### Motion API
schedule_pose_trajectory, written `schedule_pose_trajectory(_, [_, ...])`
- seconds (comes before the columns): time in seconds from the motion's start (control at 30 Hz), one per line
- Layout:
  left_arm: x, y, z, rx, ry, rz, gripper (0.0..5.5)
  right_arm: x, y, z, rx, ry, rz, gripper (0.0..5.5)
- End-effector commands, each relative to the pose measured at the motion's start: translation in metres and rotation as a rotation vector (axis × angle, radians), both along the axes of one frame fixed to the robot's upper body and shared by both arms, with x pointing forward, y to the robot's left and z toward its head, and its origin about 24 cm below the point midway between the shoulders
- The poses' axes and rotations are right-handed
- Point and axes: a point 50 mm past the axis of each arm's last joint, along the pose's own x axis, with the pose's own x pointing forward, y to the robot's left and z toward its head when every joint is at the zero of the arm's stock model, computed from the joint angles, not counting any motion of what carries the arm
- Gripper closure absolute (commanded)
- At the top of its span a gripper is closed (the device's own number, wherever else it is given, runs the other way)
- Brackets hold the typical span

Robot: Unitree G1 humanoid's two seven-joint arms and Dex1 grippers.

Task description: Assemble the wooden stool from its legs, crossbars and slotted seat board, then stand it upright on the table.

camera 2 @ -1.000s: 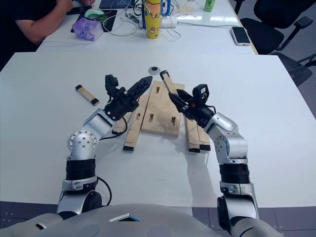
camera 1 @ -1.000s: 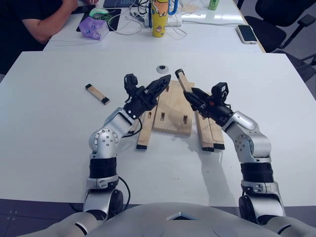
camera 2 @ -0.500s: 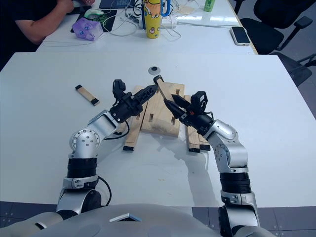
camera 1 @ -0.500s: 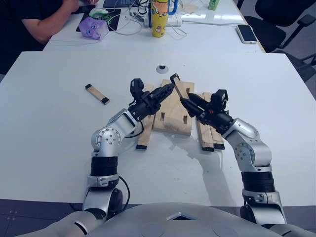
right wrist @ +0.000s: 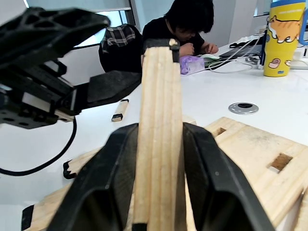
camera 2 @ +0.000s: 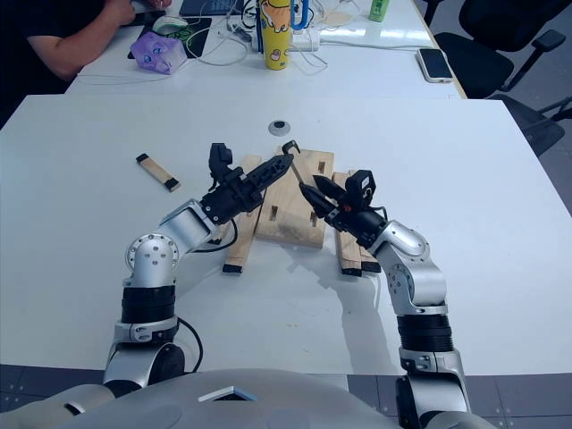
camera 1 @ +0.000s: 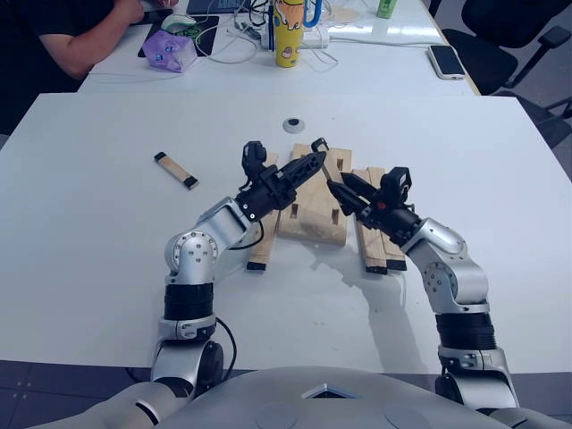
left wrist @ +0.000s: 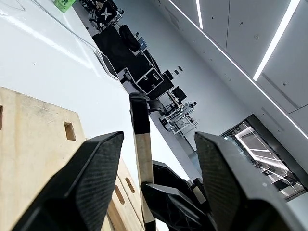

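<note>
Black-capped wooden crossbar (right wrist: 156, 120) held over a flat, slotted seat board (camera 1: 311, 223) at the centre of the white desk (camera 1: 107, 232).
The right gripper (camera 1: 335, 189) has its jaws clamped on the pale, square-edged crossbar, tilted above the board. The left gripper (camera 1: 308, 163) has its jaws apart, either side of the capped end. Legs lie flat at the board's 3 and 9 o'clock; another short crossbar (camera 1: 174, 170) lies well apart at 10.

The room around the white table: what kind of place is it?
Probably a shared office or lab. Behind the white table stands a second desk with a yellow cup and a phone. A black office chair is beside it, and the left wrist view shows long ceiling strip lights.
</note>
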Motion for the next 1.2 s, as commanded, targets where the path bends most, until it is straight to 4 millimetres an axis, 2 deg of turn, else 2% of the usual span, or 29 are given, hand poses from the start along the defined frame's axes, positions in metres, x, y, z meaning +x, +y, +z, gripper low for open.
schedule_pose_trajectory(0.03, [0.0025,-0.0014,0.0013,0.019,-0.007,-0.003,2.78,-0.0045,0.0040,0.0017,0.007,-0.007,0.034,4.20])
schedule_pose_trajectory(0.73, [0.0053,-0.0045,-0.0011,0.077,-0.022,0.028,2.78,-0.0076,0.0111,0.0028,-0.066,-0.085,0.076,4.20])
schedule_pose_trajectory(1.2, [0.0081,-0.0040,0.0044,0.081,-0.056,0.046,4.73,-0.0012,0.0067,0.0041,-0.085,-0.142,-0.002,4.20])
